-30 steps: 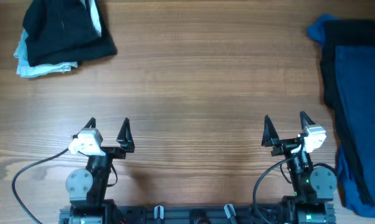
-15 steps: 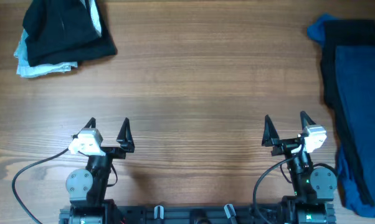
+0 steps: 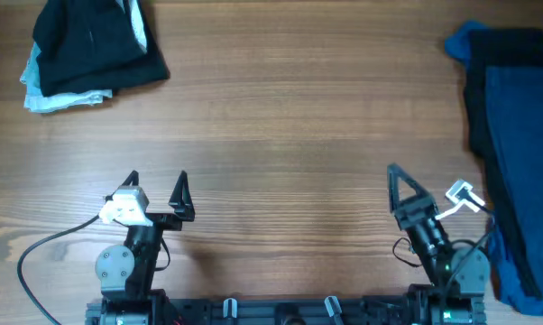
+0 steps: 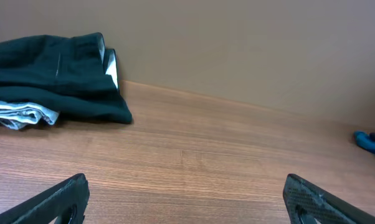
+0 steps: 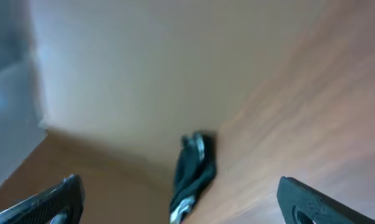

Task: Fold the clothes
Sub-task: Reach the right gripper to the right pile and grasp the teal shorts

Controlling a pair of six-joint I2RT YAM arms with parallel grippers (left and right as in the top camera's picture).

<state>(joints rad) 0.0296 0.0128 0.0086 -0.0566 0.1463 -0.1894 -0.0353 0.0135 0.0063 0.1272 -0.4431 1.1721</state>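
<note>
A folded pile lies at the far left corner: a black garment on top of a pale blue-white one. It shows in the left wrist view and, tilted and blurred, in the right wrist view. At the right edge a dark navy garment lies spread over a black one and a bright blue one. My left gripper is open and empty over bare wood, as the left wrist view confirms. My right gripper is rolled onto its side, open and empty.
The wooden table lies between the two piles. A beige wall rises behind the far edge. A black cable loops beside the left arm base. A tip of blue cloth shows at the right of the left wrist view.
My right gripper has rolled onto its side and shifted slightly left. My left gripper and both piles have not moved.
</note>
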